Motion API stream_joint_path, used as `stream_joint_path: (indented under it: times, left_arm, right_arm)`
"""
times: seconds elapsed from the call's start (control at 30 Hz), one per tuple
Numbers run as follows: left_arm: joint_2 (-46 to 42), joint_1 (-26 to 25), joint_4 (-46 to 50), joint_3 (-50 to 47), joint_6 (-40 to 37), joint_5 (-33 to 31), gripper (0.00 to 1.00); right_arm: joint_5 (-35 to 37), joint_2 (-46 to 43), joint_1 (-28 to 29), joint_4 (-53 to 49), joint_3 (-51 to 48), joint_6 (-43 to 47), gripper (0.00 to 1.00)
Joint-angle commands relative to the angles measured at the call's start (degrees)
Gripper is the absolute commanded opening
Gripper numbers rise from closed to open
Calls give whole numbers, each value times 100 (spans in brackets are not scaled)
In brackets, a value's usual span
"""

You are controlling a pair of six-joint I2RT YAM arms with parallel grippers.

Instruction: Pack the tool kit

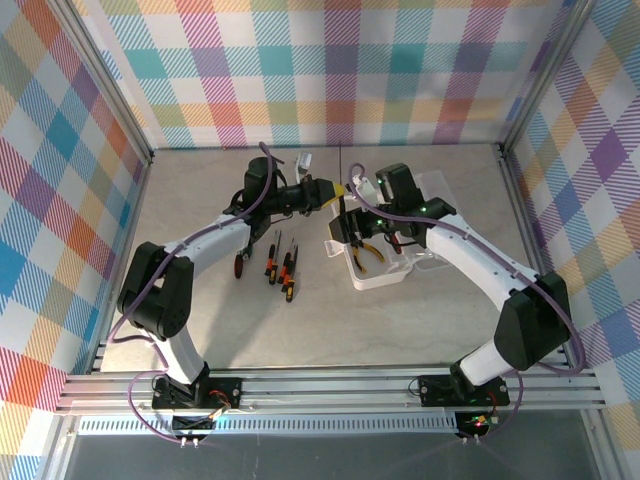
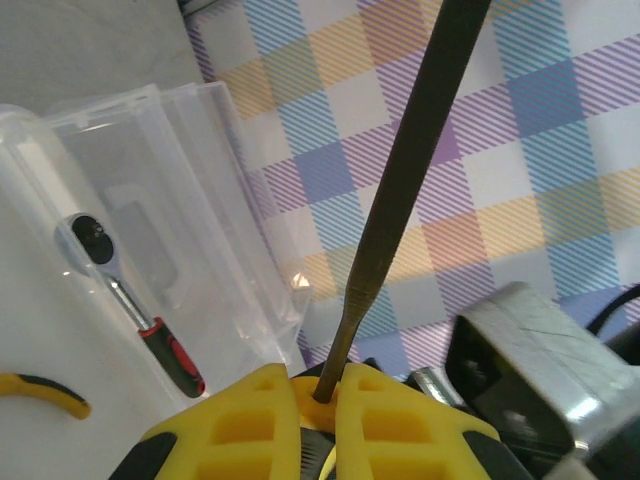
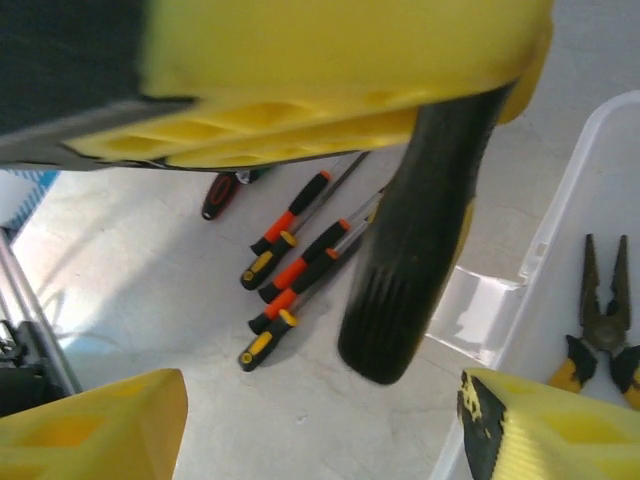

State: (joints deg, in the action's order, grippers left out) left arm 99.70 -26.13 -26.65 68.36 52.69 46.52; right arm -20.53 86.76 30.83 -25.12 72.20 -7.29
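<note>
The left pincer (image 2: 318, 382) is clamped on the narrow metal neck of a black-handled file (image 3: 410, 250), holding it in the air just beside the far-left corner of the translucent white rectangular plastic box (image 1: 375, 281). The tool's handle hangs down between the spread fingers of the right pincer (image 3: 325, 412), which stands open around it without touching it. This looks like a hand-over at its midpoint, with the tool offered but not yet taken. The box sits right of centre on the grey bench (image 1: 200, 200) with its lid thrown back. Two tools are already inside: the yellow-handled pliers (image 3: 603, 320) lie on its floor, and a chrome ratchet wrench with a red-and-black grip (image 2: 130, 305) lies further in. Several orange-and-black-handled screwdrivers (image 3: 290, 235) lie unpacked on the bench in a loose row to the left of the box, well apart from it, and a dark-red-handled screwdriver (image 3: 220, 195) lies just beyond them. By my estimate the packing is under half done: the held file must go in, then each screwdriver from the row, and last the lid must be shut.
</note>
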Motion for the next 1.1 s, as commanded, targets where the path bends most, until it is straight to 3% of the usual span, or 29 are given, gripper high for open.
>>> stream_joint_path:
  times: [0.0, 0.33, 0.57, 0.67, 0.77, 0.9, 1.0, 1.07]
  left_arm:
    - [-47, -93, -686, -55, 277, 209, 5]
    - [-21, -303, -769, -317, 285, 219, 5]
    - [-61, -356, -718, -385, 240, 252, 5]
    - [-122, -349, -248, -305, -120, 203, 9]
    - [-333, -301, 1664, 102, -1412, -229, 25]
    - [-618, -262, 4875, 1151, -3386, -1989, 69]
    - [-822, -99, 5895, 1496, -4000, -3259, 98]
    - [-922, 64, 6272, 1518, -4225, -3933, 100]
  right_arm:
    - [278, 1, 46, 261, 257, -34, 64]
    - [625, -68, 45, 403, 272, -71, 45]
    - [838, -134, 46, 356, 275, -80, 10]
    - [972, -203, 38, 200, 294, -33, 0]
    - [1282, -296, 20, -194, 372, 122, 0]
    - [1499, -464, -300, -854, 462, 373, 0]
    - [1476, -516, -813, -1377, 495, 607, 0]
    - [1642, -450, -1154, -1822, 580, 827, 0]
